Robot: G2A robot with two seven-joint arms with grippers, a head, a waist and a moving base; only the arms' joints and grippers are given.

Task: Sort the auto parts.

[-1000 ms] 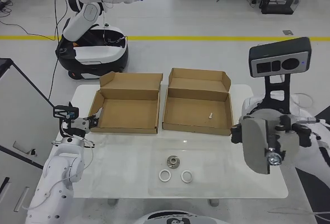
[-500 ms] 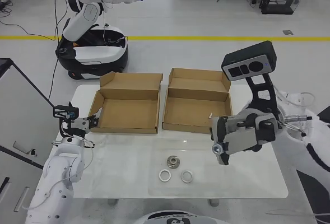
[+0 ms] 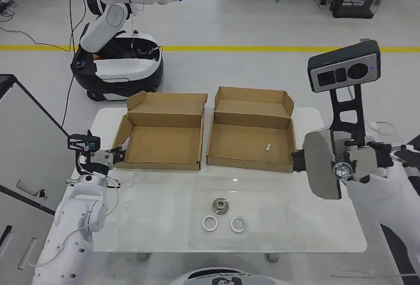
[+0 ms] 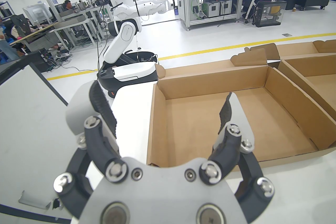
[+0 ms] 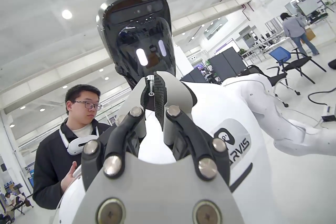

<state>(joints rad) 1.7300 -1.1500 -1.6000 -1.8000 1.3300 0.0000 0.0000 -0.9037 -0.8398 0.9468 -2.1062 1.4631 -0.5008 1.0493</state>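
A white table (image 3: 160,214) bears a left box (image 3: 160,142) and a right box (image 3: 238,142) side by side, the left gripper (image 4: 162,101) spread wide beside the left box, the right gripper (image 5: 153,82) raised near the table's right edge pinching a small screw (image 5: 150,86), and a metal hub (image 3: 219,206) and two white rings (image 3: 210,224) on the table before the boxes.

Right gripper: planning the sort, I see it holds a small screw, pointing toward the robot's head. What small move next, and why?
Probably swing the right gripper down over the right cardboard box: its jaws pinch a screw, and a similar small part already lies in that box.
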